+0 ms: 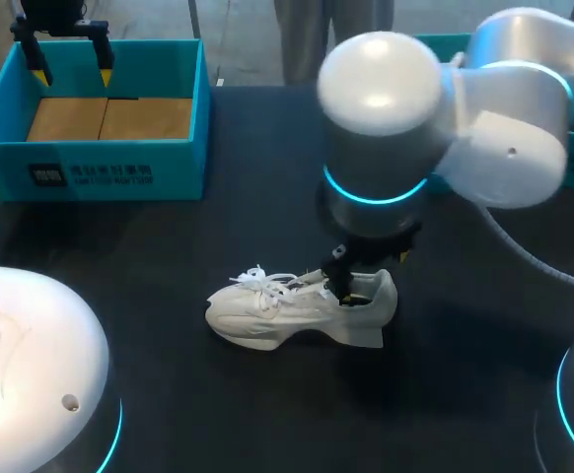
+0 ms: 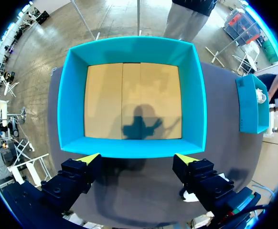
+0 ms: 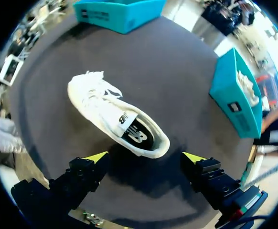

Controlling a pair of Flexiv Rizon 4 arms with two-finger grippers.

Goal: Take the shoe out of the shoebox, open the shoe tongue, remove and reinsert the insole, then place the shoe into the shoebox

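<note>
Left jaws apart, empty, hanging over the near part of the teal rectangular cardboard shoebox point(image 1: 179, 172) at far left, well away from the shoe. White lace-up sneaker point(image 1: 287, 310) sits upright in the middle of the dark desk point(image 1: 119, 256), toe left, nothing bracing it. Right jaws apart, just above its heel opening. Risk: pulling the black insole point(image 3: 134, 133) likely lifts or tips the unheld shoe; loose laces point(image 1: 257, 281) could snag. Left shoebox: empty, bare brown floor. Far right, second teal box point(image 3: 225, 81): something white point(image 3: 248, 88) inside, probably another shoe.

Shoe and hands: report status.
Left hand open over empty shoebox. Right hand open above shoe, at heel, not gripping. Shoe upright on table. Nothing in the way.
</note>
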